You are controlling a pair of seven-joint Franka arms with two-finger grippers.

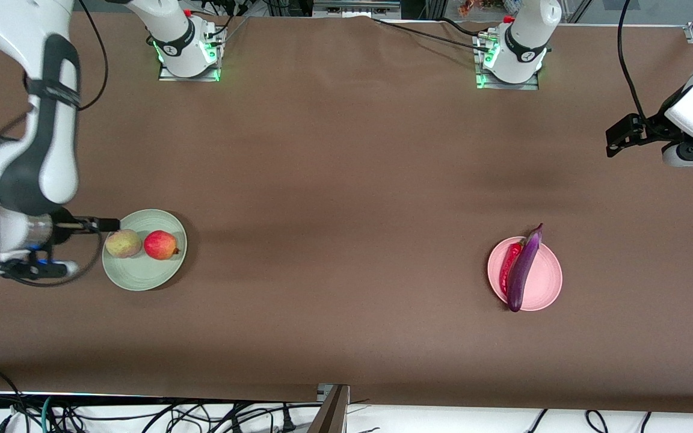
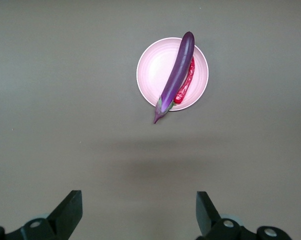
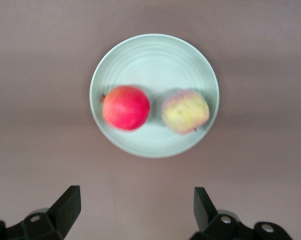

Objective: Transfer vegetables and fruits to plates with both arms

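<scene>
The pale mint green plate (image 1: 142, 273) lies toward the right arm's end of the table. It holds the yellow-green fruit (image 1: 123, 243) and the red fruit (image 1: 160, 245) side by side. The right wrist view shows the plate (image 3: 155, 55) and both fruits (image 3: 185, 111) (image 3: 126, 107). My right gripper (image 1: 98, 224) (image 3: 137, 197) is open and empty, raised beside that plate's rim. The pink plate (image 1: 545, 276) (image 2: 158, 65) holds the purple eggplant (image 1: 524, 267) (image 2: 175, 75) with the red chili (image 1: 509, 264) (image 2: 185, 87) beside it. My left gripper (image 1: 623, 135) (image 2: 139, 200) is open and empty, raised over the table's left-arm end.
The two arm bases (image 1: 187, 57) (image 1: 512, 60) stand at the table's edge farthest from the front camera. Black cables (image 1: 142, 415) and a metal bracket (image 1: 331, 409) lie along the table's nearest edge. Brown cloth covers the table (image 1: 334, 210).
</scene>
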